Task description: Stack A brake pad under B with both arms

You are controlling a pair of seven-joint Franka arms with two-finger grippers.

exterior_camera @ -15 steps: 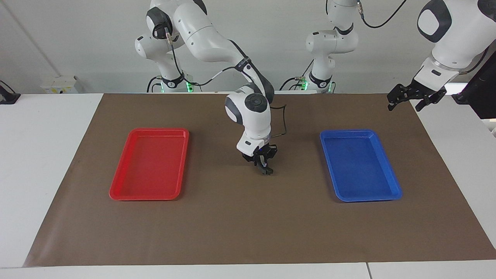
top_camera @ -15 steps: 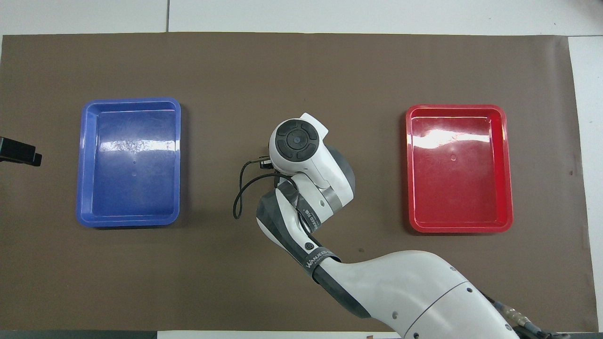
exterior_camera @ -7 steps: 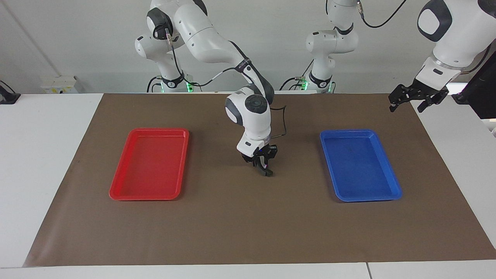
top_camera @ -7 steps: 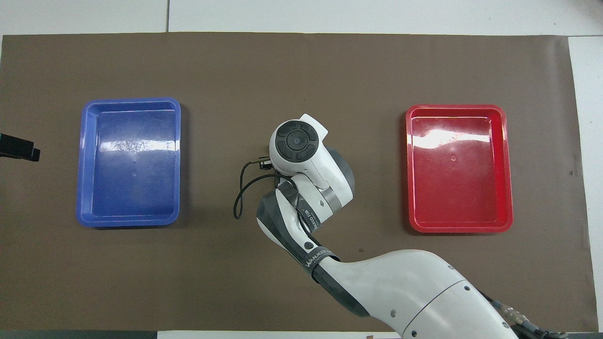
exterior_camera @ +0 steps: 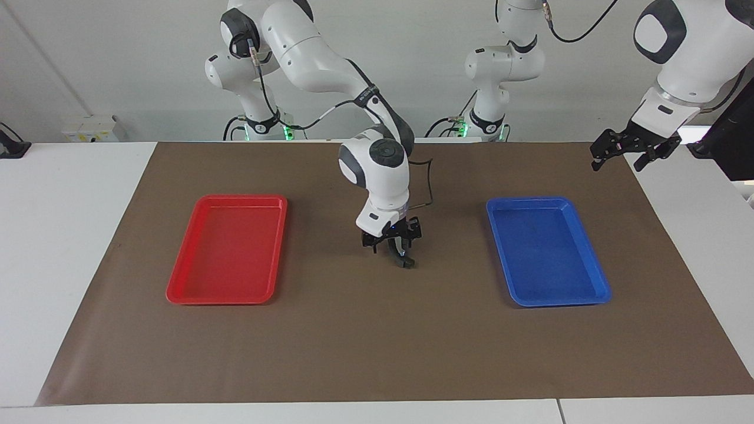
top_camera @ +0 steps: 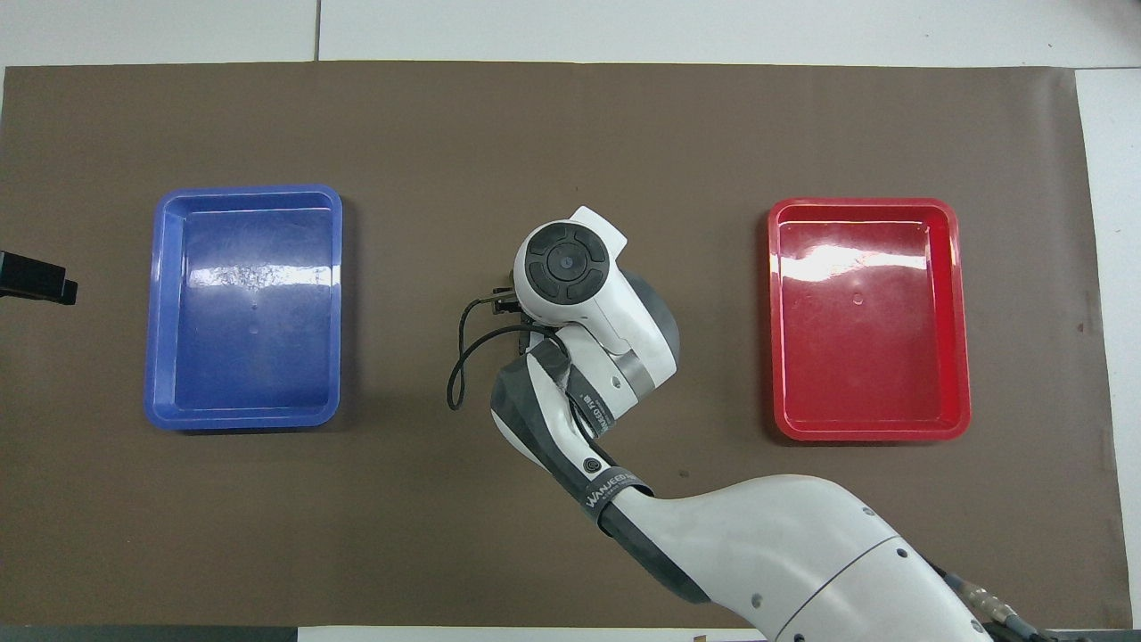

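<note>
Clock read from above, 12 pointing away from the robots. The brown mat (exterior_camera: 377,353) covers most of the white bench (exterior_camera: 70,235); bare bench strips run along its 3, 9 and 12 o'clock edges. The blue tray (exterior_camera: 559,303) lies at 9 o'clock, toward the left arm's end; the red tray (exterior_camera: 218,301) lies at 3 o'clock, toward the right arm's end; both sit well inside the mat edges, with broad open mat between them and out toward 12.

A grey band (top_camera: 611,486) on the right arm's forearm carries white lettering that reads roughly "WANJEED".

The right arm reaches out with wrist bent straight down; the right gripper (exterior_camera: 399,256) is low over the mat's centre, between the trays. A small dark piece (exterior_camera: 403,261) shows at its tip; I cannot tell whether that is B, the pad or a finger, nor how the fingers stand.

The left arm waits; the left gripper (exterior_camera: 615,165) hangs over the mat's 9 o'clock edge beside the blue tray, fingers spread wide, holding nothing.
</note>
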